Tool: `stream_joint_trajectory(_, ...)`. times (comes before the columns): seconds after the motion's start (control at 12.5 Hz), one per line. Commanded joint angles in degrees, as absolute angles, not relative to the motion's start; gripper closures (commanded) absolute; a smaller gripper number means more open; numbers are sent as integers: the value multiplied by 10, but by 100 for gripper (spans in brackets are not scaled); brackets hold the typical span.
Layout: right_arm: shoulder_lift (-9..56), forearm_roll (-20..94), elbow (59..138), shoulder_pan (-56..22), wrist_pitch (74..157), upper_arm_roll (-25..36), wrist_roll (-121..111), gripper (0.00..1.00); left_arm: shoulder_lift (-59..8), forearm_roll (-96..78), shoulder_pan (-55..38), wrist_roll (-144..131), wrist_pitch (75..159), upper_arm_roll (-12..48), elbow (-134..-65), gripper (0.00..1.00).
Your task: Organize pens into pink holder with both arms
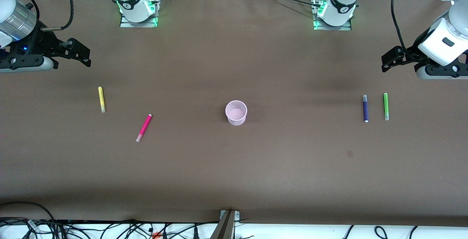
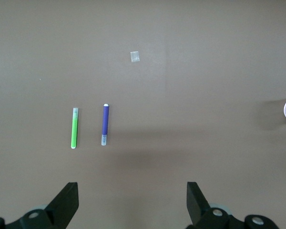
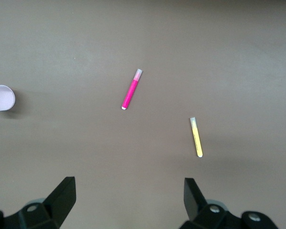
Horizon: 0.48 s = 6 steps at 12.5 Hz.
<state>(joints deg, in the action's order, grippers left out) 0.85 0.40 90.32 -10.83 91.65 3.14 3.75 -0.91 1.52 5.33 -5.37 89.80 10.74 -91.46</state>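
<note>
The pink holder (image 1: 236, 112) stands upright mid-table, with nothing showing inside. The yellow pen (image 1: 101, 99) and magenta pen (image 1: 144, 127) lie toward the right arm's end. The purple pen (image 1: 365, 108) and green pen (image 1: 385, 106) lie side by side toward the left arm's end. My right gripper (image 1: 85, 56) hangs open and empty above the table by the yellow pen (image 3: 196, 137) and magenta pen (image 3: 131, 89). My left gripper (image 1: 387, 61) hangs open and empty above the table by the purple pen (image 2: 105, 125) and green pen (image 2: 74, 128).
The arm bases (image 1: 138, 8) (image 1: 334, 12) stand along the table edge farthest from the front camera. A small square mark (image 1: 350, 153) lies on the brown table cover, nearer the camera than the purple pen. Cables and a metal bracket (image 1: 228, 220) line the nearest edge.
</note>
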Motion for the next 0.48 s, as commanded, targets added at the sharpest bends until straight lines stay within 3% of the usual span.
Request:
stream_joint_trajectory(0.0, -18, 0, 938, -109, 929, 29, 47, 0, 9, 8, 16, -49, 894, 63, -926, 0)
stream_joint_trajectory(0.4, -11, -3, 923, -112, 933, 26, 42, 0, 8, 26, -32, -48, 888, 22, -925, 0)
